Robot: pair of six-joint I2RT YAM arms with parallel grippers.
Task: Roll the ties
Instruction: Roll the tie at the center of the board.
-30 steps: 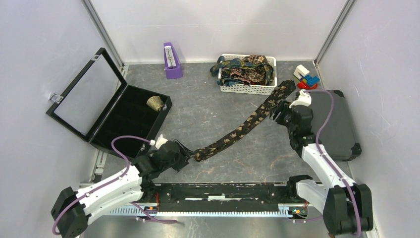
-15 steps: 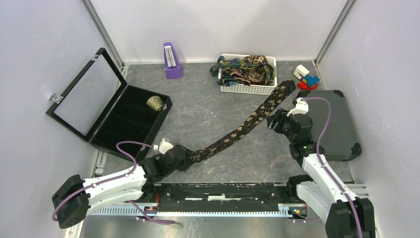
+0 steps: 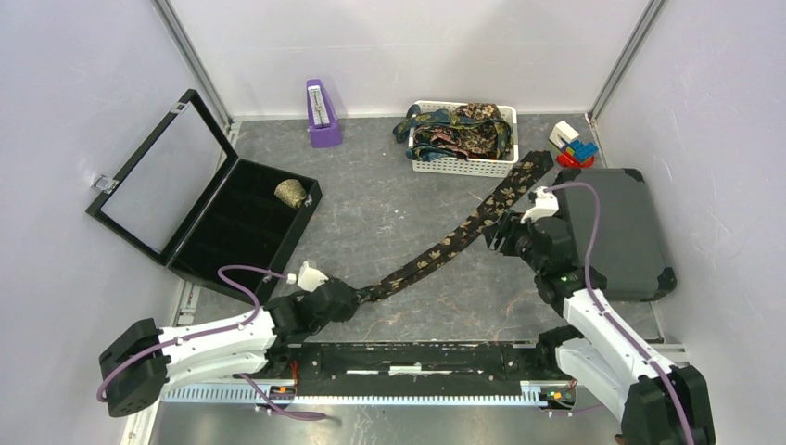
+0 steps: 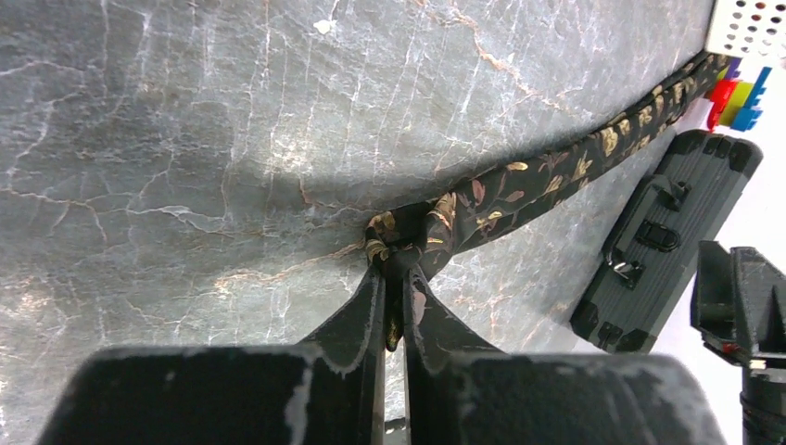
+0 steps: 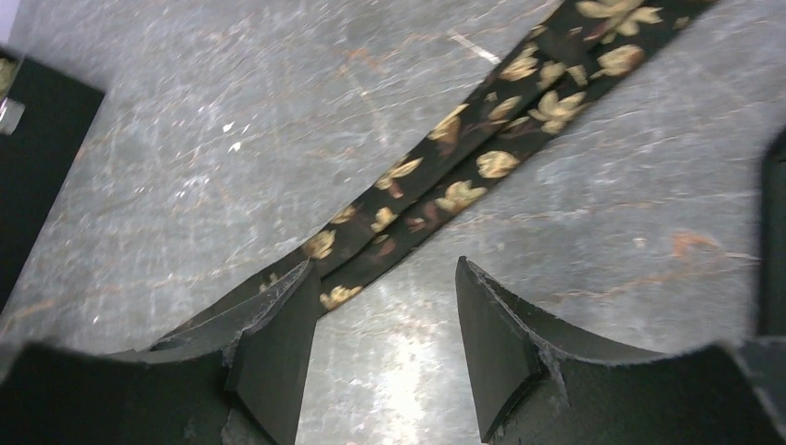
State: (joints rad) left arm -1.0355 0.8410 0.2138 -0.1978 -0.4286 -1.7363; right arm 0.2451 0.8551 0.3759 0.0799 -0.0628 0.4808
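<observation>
A dark brown tie point(image 3: 445, 243) with tan flowers lies in a long diagonal across the grey table. Its wide end points toward the basket. My left gripper point(image 3: 357, 295) is shut on its narrow end, and the left wrist view shows the fabric point(image 4: 547, 181) bunched and pinched between the fingertips of that gripper point(image 4: 394, 264). My right gripper point(image 3: 500, 236) hovers open over the table beside the tie's upper half. In the right wrist view the tie point(image 5: 445, 199) runs just past the left finger of the right gripper point(image 5: 382, 269), with nothing between the jaws.
A white basket point(image 3: 461, 167) at the back holds several more ties point(image 3: 463, 130). An open black box point(image 3: 236, 222) on the left holds a rolled tie point(image 3: 290, 192). A grey case point(image 3: 616, 232) lies right of my right arm, coloured blocks point(image 3: 575, 146) behind it, a purple object point(image 3: 321, 113) at the back.
My left gripper has closed on the tie's narrow end. My right gripper has slid left and slightly nearer along the tie, still open.
</observation>
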